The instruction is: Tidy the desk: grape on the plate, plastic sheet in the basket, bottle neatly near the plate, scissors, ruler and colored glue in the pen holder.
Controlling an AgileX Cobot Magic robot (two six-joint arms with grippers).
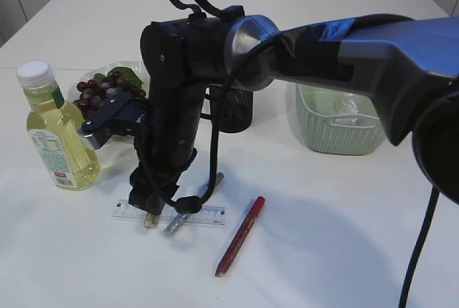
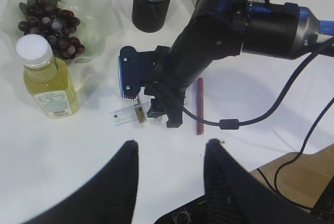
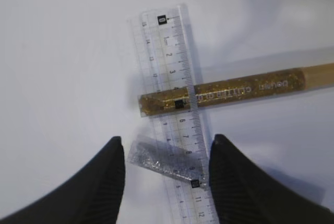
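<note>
My right gripper (image 3: 167, 139) hangs open just above the table, its fingers either side of a silver glitter glue tube (image 3: 164, 160) that lies under the clear ruler (image 3: 177, 104). A gold glue tube (image 3: 224, 92) crosses the ruler further along. The right gripper (image 1: 159, 207) points down over the ruler (image 1: 204, 215). A red glue pen (image 1: 240, 236) lies to the right. Grapes (image 1: 107, 89) sit on the plate (image 2: 99, 10), with the bottle (image 1: 61, 136) upright beside it. My left gripper (image 2: 169, 143) is open and empty, high above the table. I cannot make out the scissors.
The black mesh pen holder (image 2: 151, 2) stands behind the right arm with something blue and pink inside. The green basket (image 1: 337, 136) at the right holds a clear crumpled sheet (image 1: 348, 110). The right arm's cable (image 2: 229, 124) trails over the table.
</note>
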